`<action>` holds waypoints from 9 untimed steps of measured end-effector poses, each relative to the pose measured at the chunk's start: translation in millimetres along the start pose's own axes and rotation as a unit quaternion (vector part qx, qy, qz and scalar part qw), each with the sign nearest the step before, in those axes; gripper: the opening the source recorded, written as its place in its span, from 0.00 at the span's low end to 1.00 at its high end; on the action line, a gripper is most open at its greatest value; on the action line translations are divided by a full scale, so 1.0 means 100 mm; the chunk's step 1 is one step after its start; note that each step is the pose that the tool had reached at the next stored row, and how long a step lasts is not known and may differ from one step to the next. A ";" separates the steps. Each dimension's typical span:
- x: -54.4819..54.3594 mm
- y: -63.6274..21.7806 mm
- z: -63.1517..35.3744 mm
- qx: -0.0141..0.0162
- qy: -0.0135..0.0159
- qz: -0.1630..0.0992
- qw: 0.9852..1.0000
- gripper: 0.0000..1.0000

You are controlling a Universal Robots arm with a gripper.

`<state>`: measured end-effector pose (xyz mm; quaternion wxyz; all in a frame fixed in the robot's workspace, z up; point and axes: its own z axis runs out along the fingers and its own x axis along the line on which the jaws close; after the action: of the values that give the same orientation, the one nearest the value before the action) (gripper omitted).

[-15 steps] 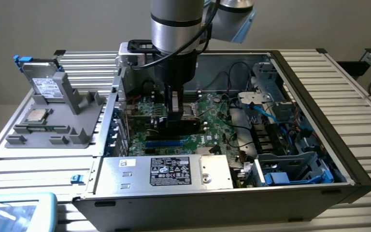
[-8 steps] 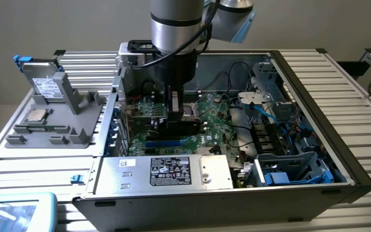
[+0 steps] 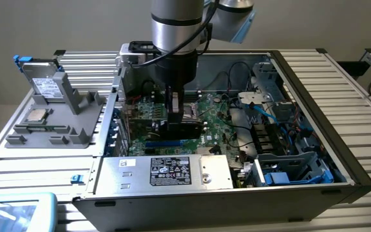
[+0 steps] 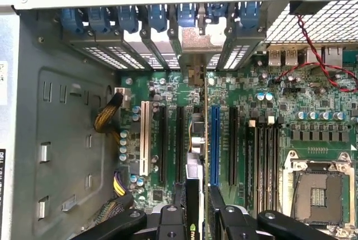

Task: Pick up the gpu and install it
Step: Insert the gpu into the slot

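My gripper (image 3: 178, 120) is down inside the open computer case (image 3: 205, 210), its fingers (image 4: 168, 219) clamped on the gpu (image 4: 194, 192). I see the card edge-on over the motherboard (image 4: 291, 100), between a black expansion slot (image 4: 180, 139) and the blue slot (image 4: 215, 145). Its silver bracket (image 4: 196, 47) meets the rear slot covers (image 4: 140, 55). I can't tell whether it's seated.

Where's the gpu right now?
Exterior view: the gpu is inside the open case, toward the exterior view's left, gripped on edge by the pincer over the motherboard. Wrist view puts it beside the blue slot.
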<state>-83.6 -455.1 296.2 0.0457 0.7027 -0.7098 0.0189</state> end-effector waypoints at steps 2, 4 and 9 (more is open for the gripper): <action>-0.01 0.000 -0.001 0.008 0.006 0.002 1.000 0.27; -0.02 0.000 -0.002 0.015 0.010 0.003 1.000 0.27; -0.05 0.000 -0.003 0.017 0.010 0.003 1.000 0.27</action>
<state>-83.5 -450.4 296.1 0.0408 0.7012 -0.7108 0.0386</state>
